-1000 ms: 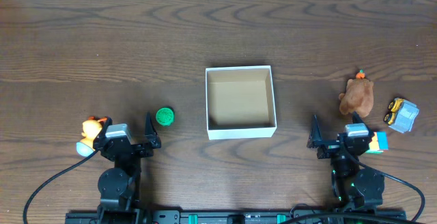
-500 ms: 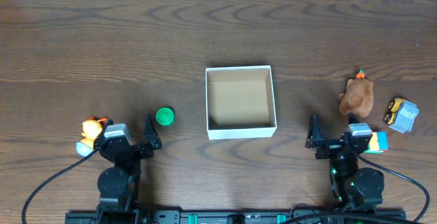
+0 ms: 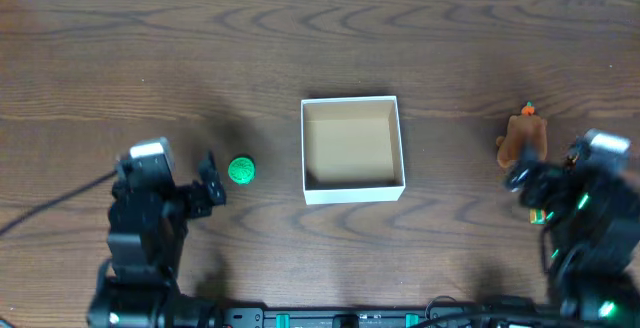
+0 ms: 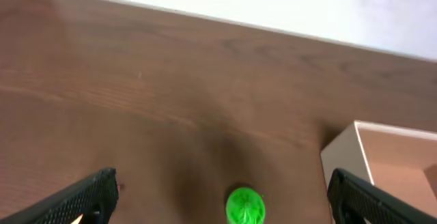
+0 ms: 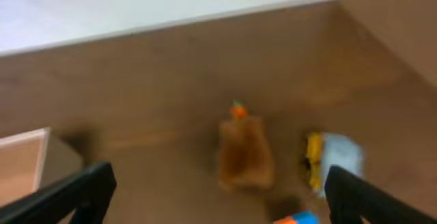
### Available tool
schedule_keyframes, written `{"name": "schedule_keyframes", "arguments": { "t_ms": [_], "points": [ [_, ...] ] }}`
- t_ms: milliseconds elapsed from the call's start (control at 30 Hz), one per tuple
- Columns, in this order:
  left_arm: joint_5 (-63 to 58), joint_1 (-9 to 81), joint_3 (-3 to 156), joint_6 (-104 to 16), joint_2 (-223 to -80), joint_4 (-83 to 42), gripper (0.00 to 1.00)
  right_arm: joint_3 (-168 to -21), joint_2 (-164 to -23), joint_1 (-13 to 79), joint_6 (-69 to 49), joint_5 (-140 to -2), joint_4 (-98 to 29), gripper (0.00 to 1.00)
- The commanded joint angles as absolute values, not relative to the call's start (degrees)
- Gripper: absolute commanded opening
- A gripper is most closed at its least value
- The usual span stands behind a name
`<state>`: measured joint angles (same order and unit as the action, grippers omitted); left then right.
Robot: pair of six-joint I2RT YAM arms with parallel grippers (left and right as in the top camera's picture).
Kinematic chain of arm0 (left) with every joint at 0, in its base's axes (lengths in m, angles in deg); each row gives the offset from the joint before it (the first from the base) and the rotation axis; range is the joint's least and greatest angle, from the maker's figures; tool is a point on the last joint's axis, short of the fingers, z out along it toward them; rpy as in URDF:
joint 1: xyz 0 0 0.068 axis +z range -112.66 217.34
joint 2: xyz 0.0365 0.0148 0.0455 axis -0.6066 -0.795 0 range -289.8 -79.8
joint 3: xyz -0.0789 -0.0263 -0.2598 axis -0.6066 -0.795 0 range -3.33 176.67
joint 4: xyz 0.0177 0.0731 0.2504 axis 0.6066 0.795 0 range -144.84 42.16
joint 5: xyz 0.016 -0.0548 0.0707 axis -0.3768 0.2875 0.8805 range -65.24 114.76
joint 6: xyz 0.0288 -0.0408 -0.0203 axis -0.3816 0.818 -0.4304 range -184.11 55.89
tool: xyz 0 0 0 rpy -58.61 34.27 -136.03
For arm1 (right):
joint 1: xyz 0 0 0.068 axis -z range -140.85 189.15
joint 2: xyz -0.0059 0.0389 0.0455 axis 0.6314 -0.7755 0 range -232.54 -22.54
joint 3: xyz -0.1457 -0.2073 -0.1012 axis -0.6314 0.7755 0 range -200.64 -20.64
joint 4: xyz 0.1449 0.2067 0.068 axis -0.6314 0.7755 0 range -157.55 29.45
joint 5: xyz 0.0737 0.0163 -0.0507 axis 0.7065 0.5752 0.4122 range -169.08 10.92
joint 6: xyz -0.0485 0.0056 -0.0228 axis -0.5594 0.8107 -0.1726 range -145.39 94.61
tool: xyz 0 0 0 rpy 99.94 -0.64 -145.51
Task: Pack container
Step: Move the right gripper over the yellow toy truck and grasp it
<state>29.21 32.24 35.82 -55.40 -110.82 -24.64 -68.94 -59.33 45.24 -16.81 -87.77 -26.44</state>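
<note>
Two sets of fingers hung spread wide and empty above the dark worktop: the left fingers near a round green toy, the right fingers facing a brown plush toy. The white container sat open between them. Centring each toy between the fingers before descending would likely keep it from slipping away.
</note>
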Motion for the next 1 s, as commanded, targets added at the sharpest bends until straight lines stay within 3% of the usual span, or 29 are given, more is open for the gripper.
{"name": "schedule_keyframes", "arguments": {
  "t_ms": [0, 200, 400, 967],
  "points": [
    [28.8, 32.1, 41.9, -53.9, -116.9, -20.6, 0.98, -81.7, -71.7, 52.3, -18.4, -83.2, -19.0, 0.99],
    [28.1, 32.1, 43.3, -53.9, -120.9, -17.6, 0.98, -99.4, -93.2, 67.5, -25.6, -68.6, -3.7, 0.99],
    [28.2, 32.1, 43.3, -53.9, -120.9, -17.2, 0.98, -102.7, -106.4, 75.7, -25.4, -73.4, -0.7, 0.99],
    [28.2, 32.1, 43.3, -53.9, -120.9, -17.1, 0.98, -101.8, -124.0, 77.8, -27.8, -81.6, -8.2, 0.99]
  ]
}}
